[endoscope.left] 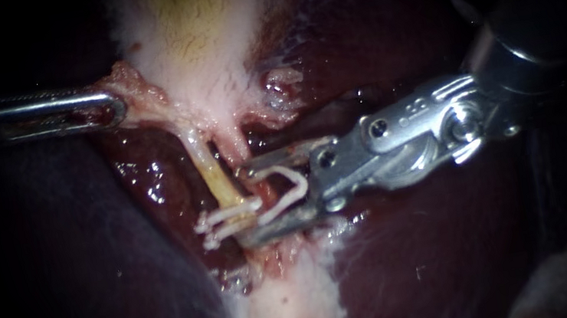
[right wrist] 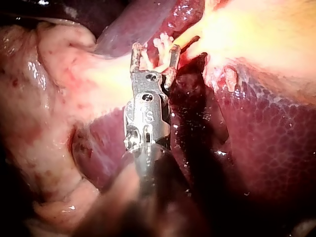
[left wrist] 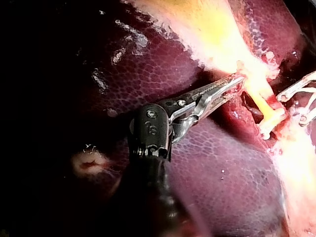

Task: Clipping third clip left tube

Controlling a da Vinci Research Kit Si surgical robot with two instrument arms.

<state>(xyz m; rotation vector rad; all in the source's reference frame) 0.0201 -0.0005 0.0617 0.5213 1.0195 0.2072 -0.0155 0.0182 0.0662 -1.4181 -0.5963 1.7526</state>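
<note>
The left tube (endoscope.left: 212, 171), thin and yellowish, runs down from the pale gallbladder (endoscope.left: 199, 34) and carries two white clips (endoscope.left: 225, 222) low on it. My right instrument (endoscope.left: 249, 204) comes in from the right, its jaws standing wide apart beside those clips, holding an open white clip (endoscope.left: 291, 181) between them. My left instrument (endoscope.left: 113, 107) is shut on tissue at the gallbladder's neck and pulls it left. In the left wrist view its jaws (left wrist: 236, 82) grip beside the tube (left wrist: 257, 95). The right wrist view has the jaws (right wrist: 154, 52) at the clips (right wrist: 160, 44).
Dark red liver (endoscope.left: 432, 249) lies on both sides of the tubes. A pale band of tissue (endoscope.left: 287, 314) runs on below the clips. A second, reddish strand (endoscope.left: 234, 144) sits just right of the left tube, close to the upper jaw.
</note>
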